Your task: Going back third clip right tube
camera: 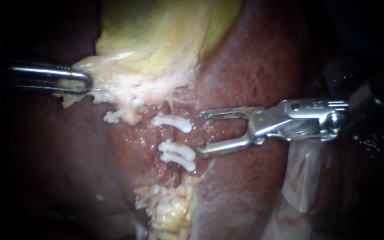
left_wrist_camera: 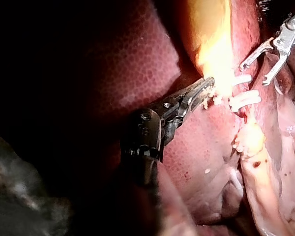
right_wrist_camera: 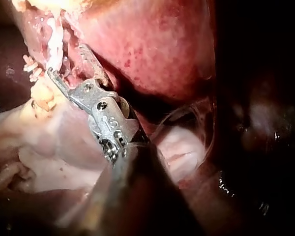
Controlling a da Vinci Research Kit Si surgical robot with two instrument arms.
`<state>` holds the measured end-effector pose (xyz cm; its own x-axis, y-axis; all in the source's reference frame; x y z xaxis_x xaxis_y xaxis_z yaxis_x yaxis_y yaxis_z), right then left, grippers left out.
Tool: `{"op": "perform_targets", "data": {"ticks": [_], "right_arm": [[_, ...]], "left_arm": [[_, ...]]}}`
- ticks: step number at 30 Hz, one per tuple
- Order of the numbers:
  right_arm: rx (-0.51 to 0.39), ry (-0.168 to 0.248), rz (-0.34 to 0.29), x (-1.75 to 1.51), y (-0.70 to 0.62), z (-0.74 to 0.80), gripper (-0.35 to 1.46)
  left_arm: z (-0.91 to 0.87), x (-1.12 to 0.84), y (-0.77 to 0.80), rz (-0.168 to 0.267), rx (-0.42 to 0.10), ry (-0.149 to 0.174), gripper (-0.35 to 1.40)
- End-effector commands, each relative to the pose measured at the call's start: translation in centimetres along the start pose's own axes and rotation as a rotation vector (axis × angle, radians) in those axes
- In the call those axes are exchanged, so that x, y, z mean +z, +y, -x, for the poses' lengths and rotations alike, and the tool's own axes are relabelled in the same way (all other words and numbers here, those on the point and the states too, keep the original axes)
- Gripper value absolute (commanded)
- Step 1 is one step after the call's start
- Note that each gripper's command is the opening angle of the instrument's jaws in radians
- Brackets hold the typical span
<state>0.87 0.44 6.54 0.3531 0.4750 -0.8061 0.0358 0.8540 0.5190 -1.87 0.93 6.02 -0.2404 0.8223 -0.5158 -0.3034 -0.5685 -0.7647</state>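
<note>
Three white clips (camera: 177, 149) sit across the right tube (camera: 176, 177). One lies higher up and two lie close together below it, all crosswise on the dark strand that runs down over the liver (camera: 254, 66). A fourth clip (camera: 112, 116) lies apart, toward the left instrument's side, on other tissue. Judging from this, the clipping part of the step is done, and what is left is to draw the right instrument (camera: 201, 133) back from the tube.

Its hand stands wide. The two jaws are spread in a broad fork with nothing between them and no clip loaded, and their tips are just beside the clips without touching them. The right wrist view shows the same empty gap, with the tips near the clipped strand.

The left instrument (camera: 85, 82) comes in from the other side. Its hand is closed narrowly on the pale tissue (camera: 112, 89) at the lower edge of the gallbladder (camera: 156, 35), and the left wrist view shows frayed bits of that tissue pinched between the jaws. It looks to be holding the gallbladder up and aside, so the tube is stretched and in plain sight.
</note>
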Motion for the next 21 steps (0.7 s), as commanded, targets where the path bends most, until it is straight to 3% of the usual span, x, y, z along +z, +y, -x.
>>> {"op": "perform_targets", "data": {"ticks": [1, 6, 12, 21], "right_arm": [[-0.018, 0.001, -0.007, -0.07, -0.02, -0.04, 0.5], [-0.054, 0.003, -0.02, -0.27, -0.1, -0.13, 0.5], [-0.067, 0.004, -0.026, -0.38, -0.12, -0.12, 0.5], [-0.067, 0.004, -0.029, -0.44, -0.13, -0.1, 0.5]], "left_arm": [[0.0, 0.0, 0.0, 0.0, 0.0, 0.0, -0.35], [0.0, 0.0, -0.01, 0.001, 0.0, 0.0, -0.35], [0.0, 0.03, -0.06, 0.0, 0.0, 0.0, -0.35], [0.11, 0.41, -0.18, -0.007, 0.008, 0.003, -0.35]]}}
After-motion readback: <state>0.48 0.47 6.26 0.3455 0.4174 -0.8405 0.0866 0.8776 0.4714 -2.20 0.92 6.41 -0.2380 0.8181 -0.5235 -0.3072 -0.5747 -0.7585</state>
